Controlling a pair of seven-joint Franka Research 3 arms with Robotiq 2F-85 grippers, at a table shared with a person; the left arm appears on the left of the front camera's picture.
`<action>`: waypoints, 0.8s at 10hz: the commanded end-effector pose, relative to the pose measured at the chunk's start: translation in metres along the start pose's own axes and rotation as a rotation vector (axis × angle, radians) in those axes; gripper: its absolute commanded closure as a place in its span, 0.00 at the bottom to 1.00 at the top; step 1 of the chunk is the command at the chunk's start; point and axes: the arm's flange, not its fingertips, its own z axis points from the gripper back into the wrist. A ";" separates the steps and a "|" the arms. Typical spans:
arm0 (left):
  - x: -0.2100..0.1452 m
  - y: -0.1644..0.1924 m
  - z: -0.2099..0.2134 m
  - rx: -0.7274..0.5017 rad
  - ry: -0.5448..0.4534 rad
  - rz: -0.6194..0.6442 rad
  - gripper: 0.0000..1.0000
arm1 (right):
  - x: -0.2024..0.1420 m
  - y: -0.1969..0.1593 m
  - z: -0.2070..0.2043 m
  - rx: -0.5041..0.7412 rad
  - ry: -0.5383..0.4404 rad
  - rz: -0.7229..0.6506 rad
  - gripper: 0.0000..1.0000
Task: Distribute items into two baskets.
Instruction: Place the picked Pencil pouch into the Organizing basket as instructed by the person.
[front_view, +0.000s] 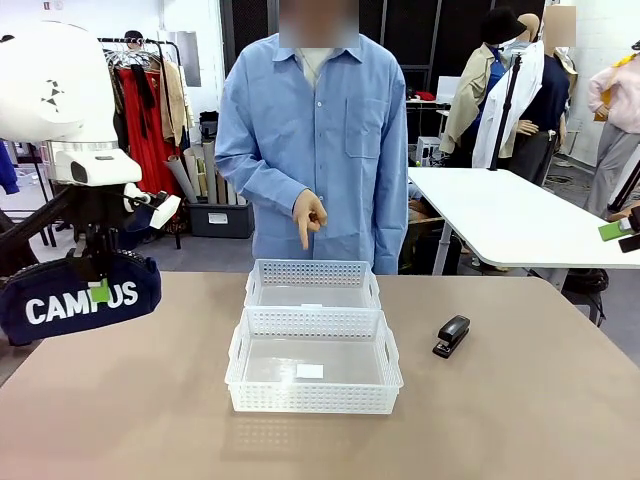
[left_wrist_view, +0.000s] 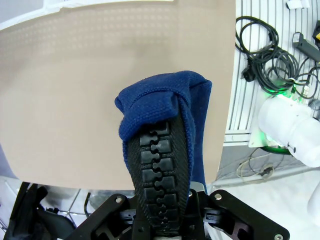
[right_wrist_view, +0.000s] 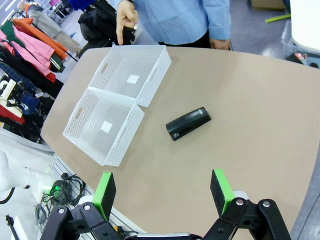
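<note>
Front view showed the left fingers (front_view: 99, 291) shut tight on the blue pouch (front_view: 75, 300). The pouch had "CAMPUS" on it in white letters. It hung from the fingers at the 9 o'clock side of the counter (front_view: 500, 420), well apart from the baskets. One green pad showed on the front of the pouch, in the middle of the word.

Two white baskets sat in the middle of the counter, touching each other. The far basket (front_view: 312, 270) was at 12 o'clock from the near basket (front_view: 313, 395). Each had a small white sticker on its floor. The black stapler (front_view: 452, 335) lay flat on the counter at 3 o'clock from the near basket, just beside it and not touching it.

A person in a blue shirt stood at the far side. One hand (front_view: 309, 217) was held at 12 o'clock from the far basket, with a finger pointing down.

Left wrist view looked down on the pouch (left_wrist_view: 165, 100). Its black zipper ran up between the fingers, and the brown counter lay under it.

Right wrist view showed the right fingers (right_wrist_view: 105, 191) spread wide with nothing between them. They hung over the counter. The stapler (right_wrist_view: 188, 123) lay at 12 o'clock from them. The near basket (right_wrist_view: 127, 137) and the far basket (right_wrist_view: 157, 75) were at 11 o'clock, and the person's hand (right_wrist_view: 126, 17) pointed down past the far basket.
</note>
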 end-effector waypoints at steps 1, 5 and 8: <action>-0.001 0.001 0.003 0.003 0.004 0.016 1.00 | 0.003 -0.001 -0.001 0.026 -0.027 0.006 0.00; 0.008 0.022 0.005 -0.010 -0.019 -0.074 1.00 | 0.003 -0.001 -0.001 0.026 -0.027 0.006 0.00; 0.031 0.050 0.019 0.003 -0.044 -0.159 1.00 | 0.003 -0.001 -0.001 0.026 -0.027 0.006 0.00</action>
